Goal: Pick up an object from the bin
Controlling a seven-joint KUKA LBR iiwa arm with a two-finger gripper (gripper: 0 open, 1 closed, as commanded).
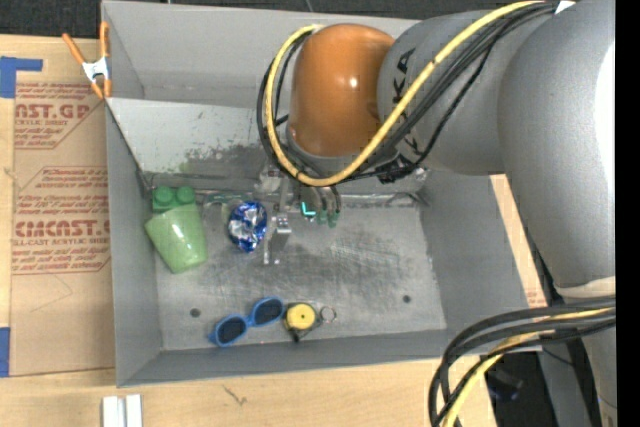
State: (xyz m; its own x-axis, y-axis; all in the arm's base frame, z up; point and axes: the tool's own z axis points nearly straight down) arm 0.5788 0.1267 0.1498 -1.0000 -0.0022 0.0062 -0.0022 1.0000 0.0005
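My gripper [272,235] reaches down below the orange cover at the bin's middle, close to the floor. Right against its left side lies a small crumpled blue and silver shiny thing [246,224], touching it or nearly so; whether it is gripped I cannot make out. Further left, a pale green cup with a darker green studded toy block at its end lies by the left wall.
Blue sunglasses [243,320] and a small yellow round tape measure [299,317] lie near the bin's front wall. The arm with its cables covers the bin's back right part. Bare floor lies to the right of the gripper.
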